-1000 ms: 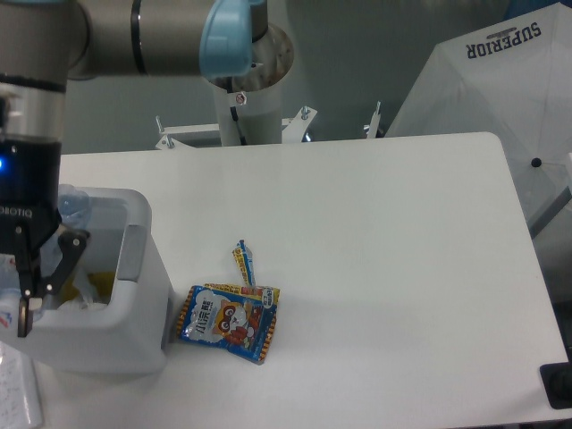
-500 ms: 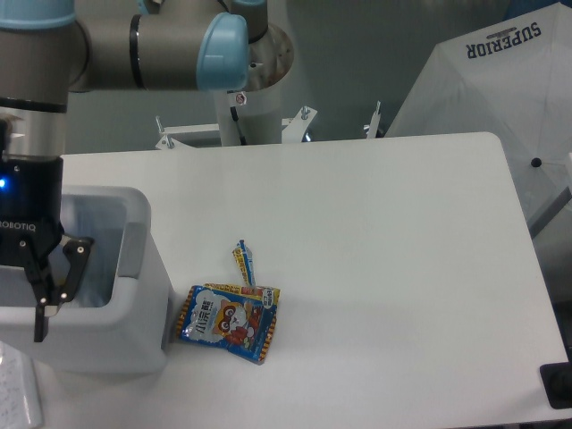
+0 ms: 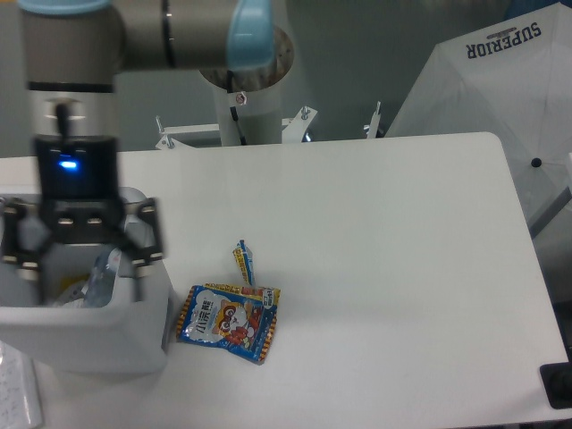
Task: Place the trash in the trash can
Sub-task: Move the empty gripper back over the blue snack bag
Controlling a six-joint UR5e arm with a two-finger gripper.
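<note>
The trash can (image 3: 107,340) is a white boxy bin at the table's left edge. My gripper (image 3: 82,273) hangs over its opening, open, fingers (image 3: 140,250) spread wide with nothing between them. A clear plastic bottle (image 3: 100,275) lies inside the bin just below the gripper, partly hidden by it. On the table right of the bin lies a blue snack bag (image 3: 228,322) with a cartoon animal. A narrow yellow-blue wrapper (image 3: 244,261) lies just above the bag, touching its top edge.
The robot's white base column (image 3: 255,98) stands at the table's back edge. A white "SUPERIOR" umbrella (image 3: 500,80) is off the table's right side. A black object (image 3: 556,384) sits at the bottom right corner, and a white item (image 3: 18,393) lies at the bottom left.
My gripper has swung to the right over the bin and turned, so both spread fingers now face the camera. The bottle now shows inside the bin. The bag and wrapper have not moved.
</note>
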